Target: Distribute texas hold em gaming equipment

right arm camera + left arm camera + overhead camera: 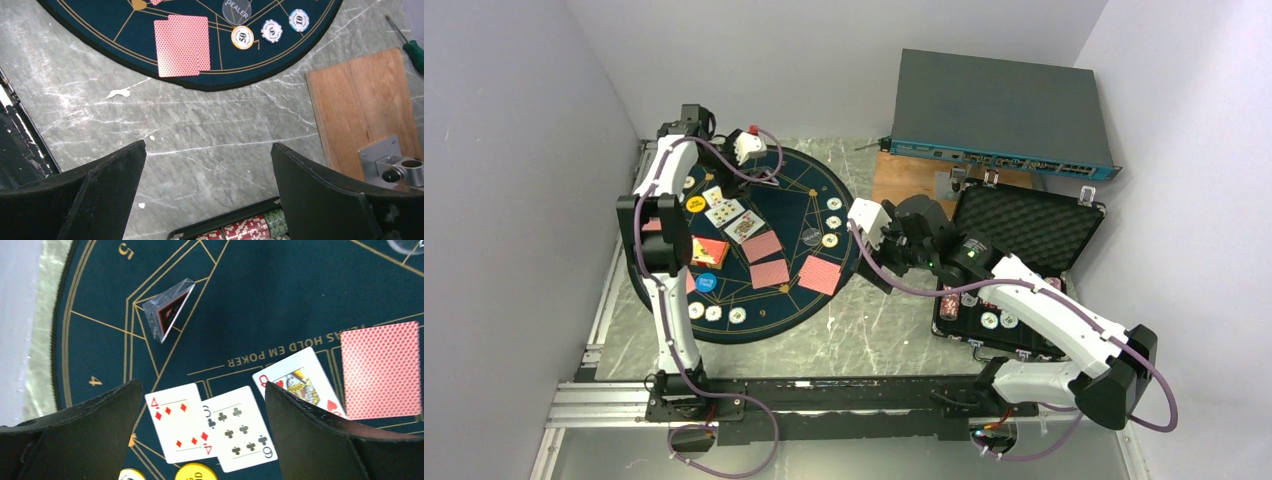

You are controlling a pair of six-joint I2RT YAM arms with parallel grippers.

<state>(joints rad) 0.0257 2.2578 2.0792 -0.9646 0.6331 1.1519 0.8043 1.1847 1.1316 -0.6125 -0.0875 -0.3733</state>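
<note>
My right gripper (207, 150) hangs wide apart, empty; the red-and-white striped poker chip row (240, 231) lies in the black foam-lined case (1024, 225) just behind it (long axis across the jaws), nearer this arm

Three face-up cards (237, 427), one blue disc (706, 283), one clear dealer button (237, 10).

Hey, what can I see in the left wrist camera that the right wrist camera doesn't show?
Only left wrist: the four of diamonds, six of clubs and queen of hearts, all face up, plus a clear triangular piece. Only right wrist: the 50 chip, 10 chip, wooden board and screwdriver. Both: the navy mat, with the dealer button and red-backed cards lying on it.
</note>
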